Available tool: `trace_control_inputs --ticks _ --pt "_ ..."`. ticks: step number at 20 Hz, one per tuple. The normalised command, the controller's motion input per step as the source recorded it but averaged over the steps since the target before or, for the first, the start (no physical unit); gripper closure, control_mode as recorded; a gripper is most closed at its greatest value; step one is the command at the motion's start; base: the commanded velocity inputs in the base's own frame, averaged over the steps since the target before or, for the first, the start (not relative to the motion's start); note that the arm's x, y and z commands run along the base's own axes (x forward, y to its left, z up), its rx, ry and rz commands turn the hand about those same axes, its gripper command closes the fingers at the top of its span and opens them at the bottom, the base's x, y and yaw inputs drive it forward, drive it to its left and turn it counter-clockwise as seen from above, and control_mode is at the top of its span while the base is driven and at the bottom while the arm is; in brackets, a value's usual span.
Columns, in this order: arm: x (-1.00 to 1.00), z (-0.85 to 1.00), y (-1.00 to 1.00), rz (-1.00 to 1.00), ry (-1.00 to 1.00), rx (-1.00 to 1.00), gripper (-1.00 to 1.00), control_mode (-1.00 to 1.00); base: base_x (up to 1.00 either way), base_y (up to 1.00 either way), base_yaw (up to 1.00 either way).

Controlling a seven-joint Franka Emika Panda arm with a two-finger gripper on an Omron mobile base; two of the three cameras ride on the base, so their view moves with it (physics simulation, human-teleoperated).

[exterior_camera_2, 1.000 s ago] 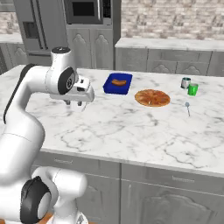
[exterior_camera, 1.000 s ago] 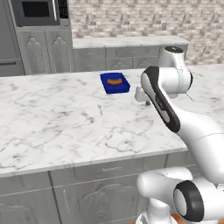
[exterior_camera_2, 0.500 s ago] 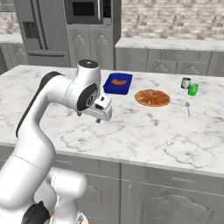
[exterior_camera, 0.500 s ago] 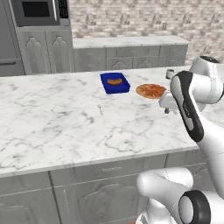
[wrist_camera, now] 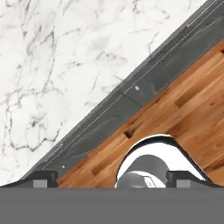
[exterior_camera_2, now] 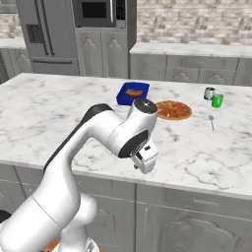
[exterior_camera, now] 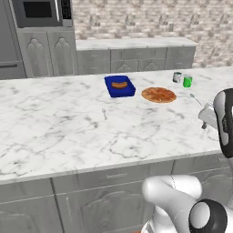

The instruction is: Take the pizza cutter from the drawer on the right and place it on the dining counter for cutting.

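Observation:
My gripper (exterior_camera_2: 143, 164) hangs at the front edge of the white marble dining counter (exterior_camera_2: 59, 113), pointing down over the grey cabinet fronts. From the left base view the gripper (exterior_camera: 206, 120) sits at the far right, above the counter's front edge. In the hand view the gripper (wrist_camera: 111, 178) is open, its two dark fingertips (wrist_camera: 43, 177) far apart with nothing between them. Below them run the marble edge, a shut grey drawer front (wrist_camera: 131, 98) and wood floor. The pizza cutter is hidden. No drawer stands open.
On the counter lie a blue tray (exterior_camera_2: 133, 93) with food, a pizza (exterior_camera_2: 173, 110), a grey cup (exterior_camera_2: 209, 93), a green cup (exterior_camera_2: 217, 101), a spoon (exterior_camera_2: 211, 121) and a fork (exterior_camera: 104, 113). A second counter and microwave (exterior_camera: 40, 11) stand behind.
The arm has swung from above the counter's middle to the right and toward the front edge, and the gripper now points down past the edge. The counter's things have not moved.

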Motion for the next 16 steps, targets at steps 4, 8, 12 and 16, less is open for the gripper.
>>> trace_control_inputs --ticks 4,8,12,16 --pt "-0.39 -0.56 -0.84 -0.68 0.07 0.11 -1.0 -1.0 0.0 0.0 0.0" --pt "-0.28 -0.64 -1.0 -0.59 0.01 0.13 -1.0 -1.0 0.0 0.0 0.0" --pt "-0.09 -0.72 -0.98 -0.39 -0.01 0.11 -1.0 -1.0 0.0 0.0 0.0" --pt "-0.02 -0.73 -0.84 -0.22 -0.09 0.15 -1.0 -1.0 0.0 0.0 0.0"
